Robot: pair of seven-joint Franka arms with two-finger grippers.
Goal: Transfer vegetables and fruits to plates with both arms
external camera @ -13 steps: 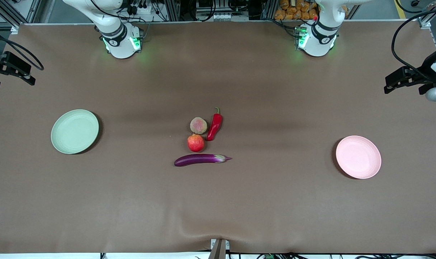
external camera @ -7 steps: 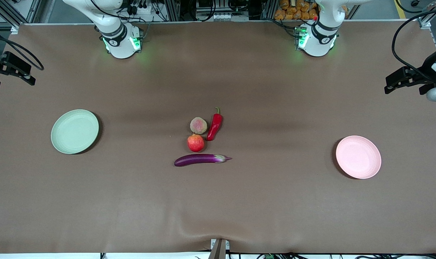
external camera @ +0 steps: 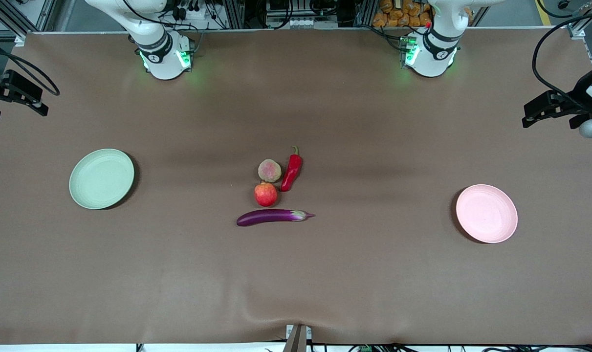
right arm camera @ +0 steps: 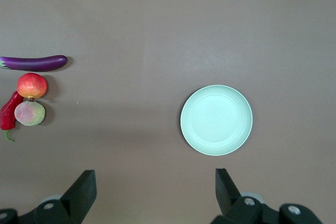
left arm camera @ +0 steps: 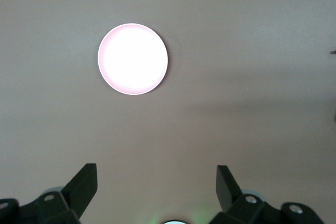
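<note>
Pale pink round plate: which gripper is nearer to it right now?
Left. The left gripper hangs open high above the table with the pale pink round plate in its wrist view; the right gripper, also open, hangs over the pale green plate's end.

In the left wrist view the round pale pink plate (left arm camera: 133, 59) is washed out to white, its surface unreadable. In the right wrist view the long glossy purple eggplant (right arm camera: 32, 63) and the shiny red chili pepper (right arm camera: 9, 113) are cut off at the edge.
</note>
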